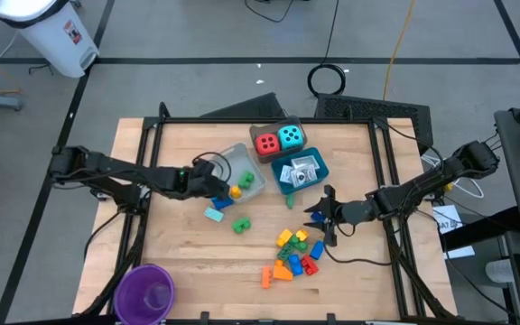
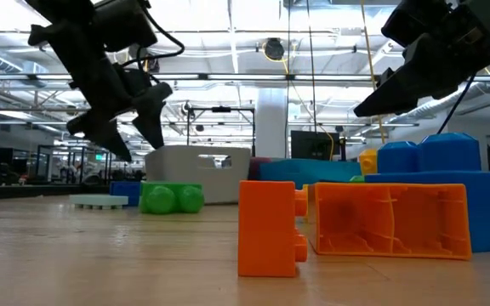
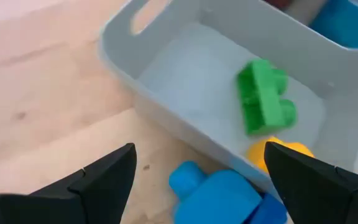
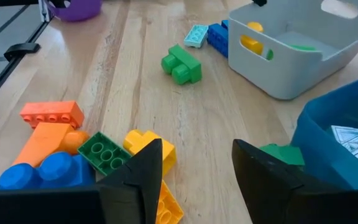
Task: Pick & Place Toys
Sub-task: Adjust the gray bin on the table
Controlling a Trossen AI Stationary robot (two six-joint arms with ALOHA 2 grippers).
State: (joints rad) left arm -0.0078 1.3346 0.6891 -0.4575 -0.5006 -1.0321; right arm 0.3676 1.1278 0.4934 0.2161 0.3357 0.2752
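Left end effector (image 1: 227, 188) hangs open by the grey tray (image 1: 233, 159), a blue brick (image 3: 219, 193) directly below.

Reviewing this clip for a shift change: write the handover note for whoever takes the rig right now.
Left gripper: open, empty, above a blue brick beside the grey tray.
Right gripper: open, empty, over the brick pile.
Done: green brick and yellow brick in the grey tray; red die and cyan die in the dark tray; packets in the blue tray.
Left: pile, loose green brick, cyan plate.
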